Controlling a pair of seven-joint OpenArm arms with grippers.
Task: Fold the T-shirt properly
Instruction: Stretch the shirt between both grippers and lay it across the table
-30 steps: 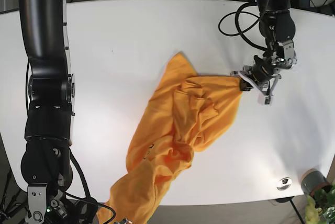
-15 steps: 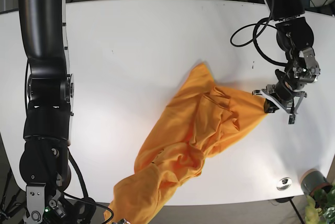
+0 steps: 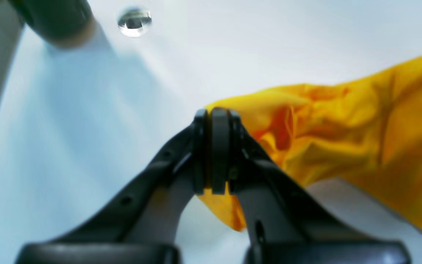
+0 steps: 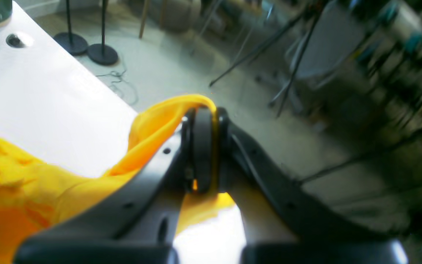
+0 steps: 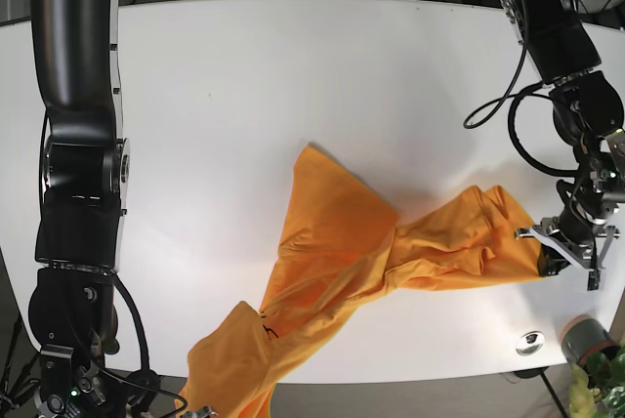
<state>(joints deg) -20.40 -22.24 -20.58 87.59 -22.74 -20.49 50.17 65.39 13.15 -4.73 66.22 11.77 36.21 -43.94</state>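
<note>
The orange T-shirt [image 5: 342,262] lies crumpled and stretched in a band from the table's front left edge to the right side. My left gripper [image 5: 549,260] is shut on the shirt's right end, raised well over the table. In the left wrist view its jaws [image 3: 214,113] pinch the orange cloth [image 3: 343,128]. My right gripper [image 4: 203,113] is shut on another edge of the shirt [image 4: 31,183], held just past the table's front edge, over the floor. In the base view that end of the shirt [image 5: 229,379] hangs at the bottom edge, and the gripper itself is hidden.
A small metal disc [image 5: 530,342] and a grey cup [image 5: 584,337] sit at the table's front right corner, close to my left gripper; both show in the left wrist view [image 3: 134,22]. A plant [image 5: 604,384] stands beyond that corner. The white table [image 5: 244,96] stretches behind.
My left gripper has moved right and toward the front edge, dragging the shirt's end with it. The shirt has stretched out and shifted forward. The right gripper still holds the front-left end.
</note>
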